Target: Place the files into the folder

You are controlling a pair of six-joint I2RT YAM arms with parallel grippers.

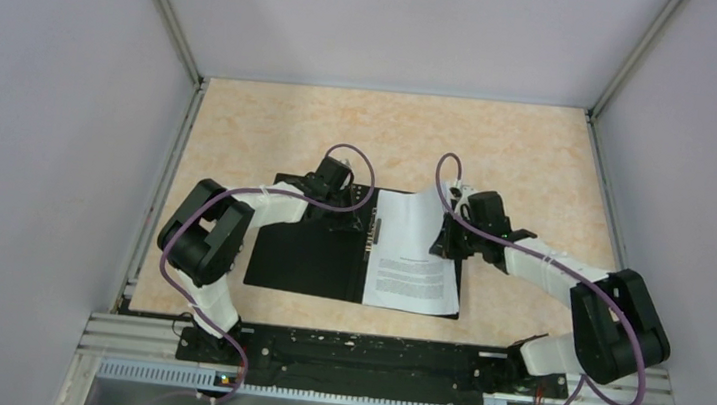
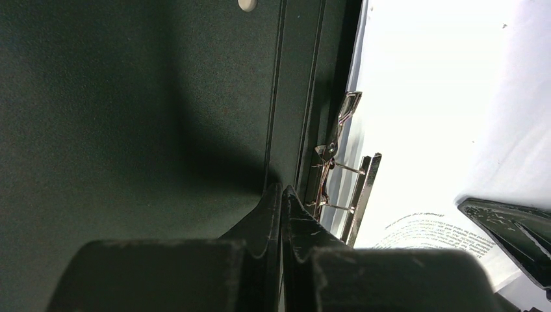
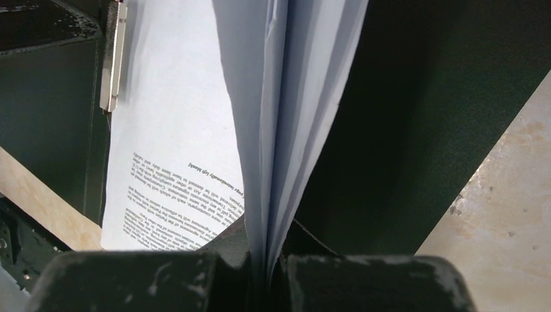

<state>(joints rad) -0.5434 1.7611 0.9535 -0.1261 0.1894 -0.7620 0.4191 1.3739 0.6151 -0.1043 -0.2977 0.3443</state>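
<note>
Firmly, right hand (image 3: 265, 242) pinches the files (image 1: 416, 261), edge raised above the folder (image 1: 306, 257).

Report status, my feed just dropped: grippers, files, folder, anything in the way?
Left gripper shut, empty, tips by the spine clip. Right gripper shut on the files, their edge lifted. Folder open, flat. No obstruction seen.

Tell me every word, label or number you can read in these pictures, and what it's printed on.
paper sheets: black printed paragraphs, too small to read from above, upside down and blurred in the close wrist views; nothing can be quoted.
folder: lying open, black inside; no readable label, brand or number shows.
</note>
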